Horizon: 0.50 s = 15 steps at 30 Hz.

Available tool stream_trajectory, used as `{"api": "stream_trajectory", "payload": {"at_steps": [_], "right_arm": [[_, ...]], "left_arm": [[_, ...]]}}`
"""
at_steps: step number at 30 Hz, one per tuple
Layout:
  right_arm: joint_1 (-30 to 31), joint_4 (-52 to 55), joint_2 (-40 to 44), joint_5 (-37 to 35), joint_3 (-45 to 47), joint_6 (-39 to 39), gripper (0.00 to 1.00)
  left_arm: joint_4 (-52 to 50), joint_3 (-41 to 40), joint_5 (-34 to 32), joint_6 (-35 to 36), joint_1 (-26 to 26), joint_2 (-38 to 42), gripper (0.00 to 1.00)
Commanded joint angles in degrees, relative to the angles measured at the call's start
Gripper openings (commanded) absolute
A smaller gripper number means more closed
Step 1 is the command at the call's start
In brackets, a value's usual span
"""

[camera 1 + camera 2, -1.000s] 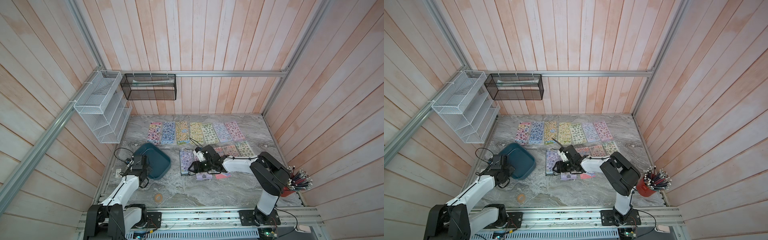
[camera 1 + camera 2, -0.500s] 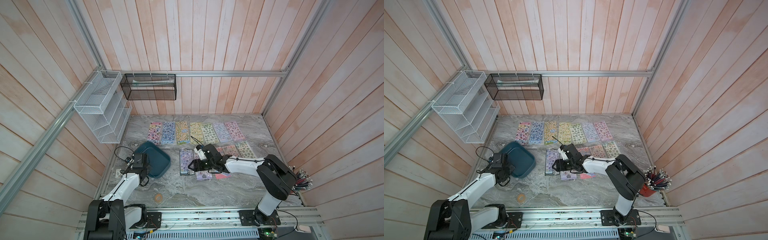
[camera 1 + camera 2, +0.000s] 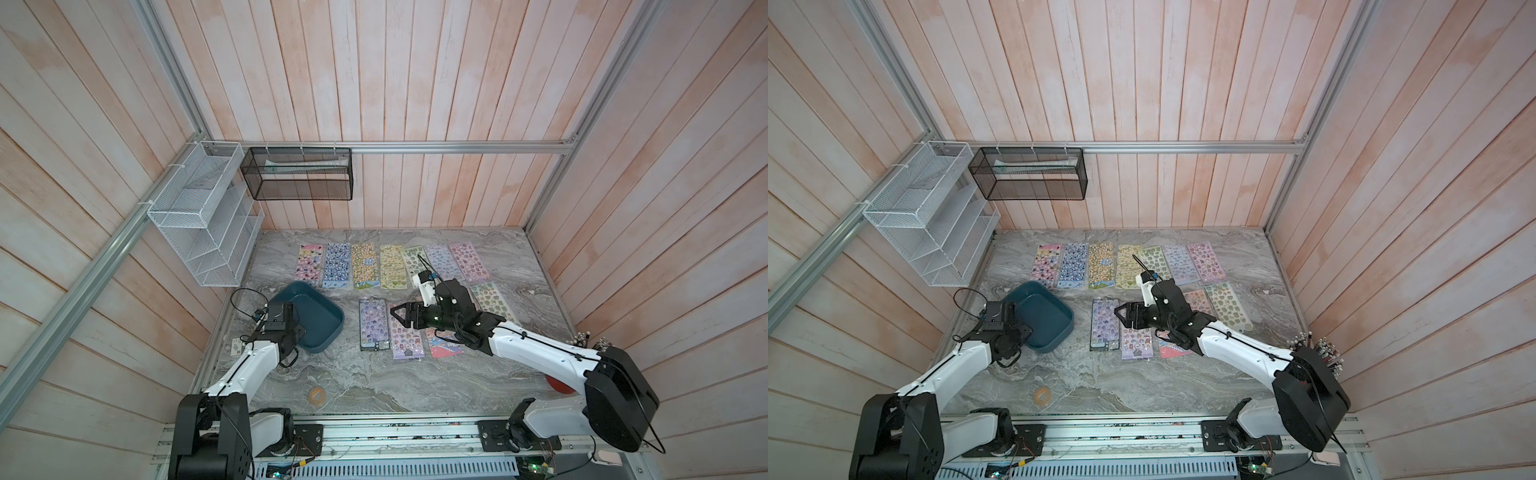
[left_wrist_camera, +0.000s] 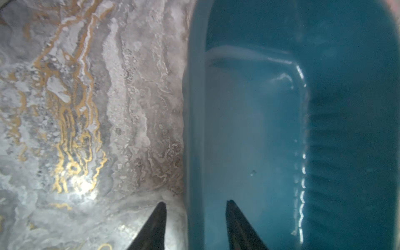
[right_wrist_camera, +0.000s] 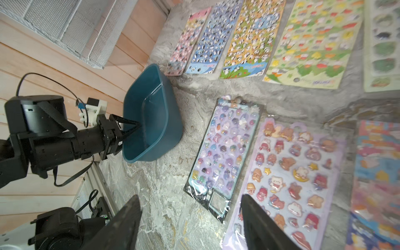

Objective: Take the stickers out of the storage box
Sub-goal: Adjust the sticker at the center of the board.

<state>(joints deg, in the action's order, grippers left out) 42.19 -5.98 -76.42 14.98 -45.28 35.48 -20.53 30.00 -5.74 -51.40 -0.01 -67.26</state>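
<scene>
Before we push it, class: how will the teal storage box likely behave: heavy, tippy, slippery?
The storage box looks empty and thin-walled, so probably light. Low and wide, it should slide on the smooth table rather than tip. Its glossy wall may slip.

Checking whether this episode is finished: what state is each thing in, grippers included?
storage box: empty, on the table.
stickers: all out, lying flat in rows on the table.
left gripper: open, jaws astride the box's wall, gripping nothing.
right gripper: open, empty, above the near row of sheets.
black mesh basket: hanging, something pale inside.
tape roll: lying flat on the table.
</scene>
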Motion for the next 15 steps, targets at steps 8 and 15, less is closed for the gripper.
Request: {"api": "stream_trajectory", "payload": {"at_steps": [8,15], "right_arm": [[-10.0,0.6,15.8,-4.5,7.8,-2.8,0.93],[-23.9,4.6,24.9,-13.9,10.5,-5.1,0.98]], "left_arm": [[-5.4,3.9,0.7,7.8,0.0,17.8,1.00],[-4.3,4.8,-1.1,19.5,0.0,29.1,1.00]]}}
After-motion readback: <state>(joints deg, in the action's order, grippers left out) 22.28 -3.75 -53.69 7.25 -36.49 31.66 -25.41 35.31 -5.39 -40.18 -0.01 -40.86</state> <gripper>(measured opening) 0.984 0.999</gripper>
